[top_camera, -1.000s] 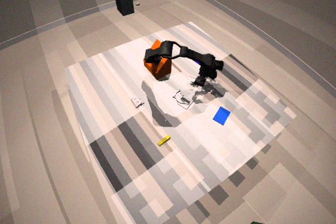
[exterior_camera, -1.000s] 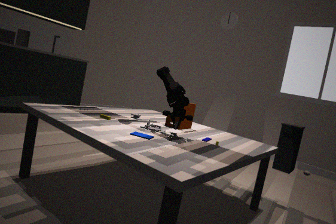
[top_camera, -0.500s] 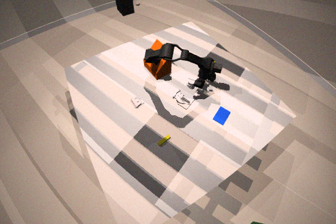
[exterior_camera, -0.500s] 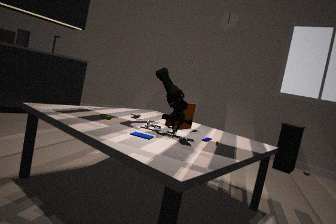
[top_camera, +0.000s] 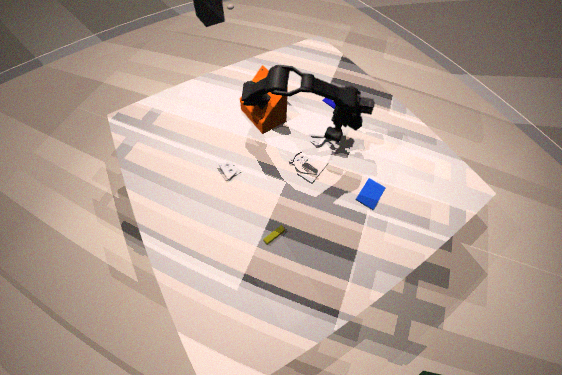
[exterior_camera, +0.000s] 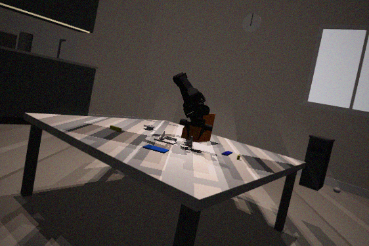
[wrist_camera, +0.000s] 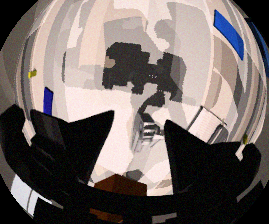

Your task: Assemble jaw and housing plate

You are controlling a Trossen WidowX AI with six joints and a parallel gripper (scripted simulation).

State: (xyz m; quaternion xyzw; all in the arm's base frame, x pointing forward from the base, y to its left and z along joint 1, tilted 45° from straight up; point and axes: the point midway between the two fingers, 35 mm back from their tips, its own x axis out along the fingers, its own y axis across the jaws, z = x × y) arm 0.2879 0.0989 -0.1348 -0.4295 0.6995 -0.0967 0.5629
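My gripper point(top_camera: 336, 137) point(exterior_camera: 196, 128) point(wrist_camera: 139, 119) is open low over the table, its fingertips apart. A grey toothed piece that looks like the loose jaw point(top_camera: 320, 141) point(wrist_camera: 147, 128) shows below and between the fingertips in the wrist view; it seems to lie on the table, not gripped. The pale base point(exterior_camera: 167, 140) point(wrist_camera: 201, 123) lies beside the gripper, with the other jaw point(top_camera: 306, 166) on it; its pins and teeth are too small to tell. A small pale plate with dark spots, seemingly the housing plate point(top_camera: 228, 170) point(exterior_camera: 149, 127), lies apart on the table.
A blue slab point(top_camera: 370, 194) point(exterior_camera: 155, 148) point(wrist_camera: 229, 34) lies near the base. A dark blue piece point(top_camera: 329, 102) point(exterior_camera: 226, 153) point(wrist_camera: 48, 101) lies beyond the gripper. A yellow bar point(top_camera: 274, 235) point(exterior_camera: 115, 128) lies farther out. The orange block point(top_camera: 275, 113) point(exterior_camera: 210, 123) stands by the arm's base.
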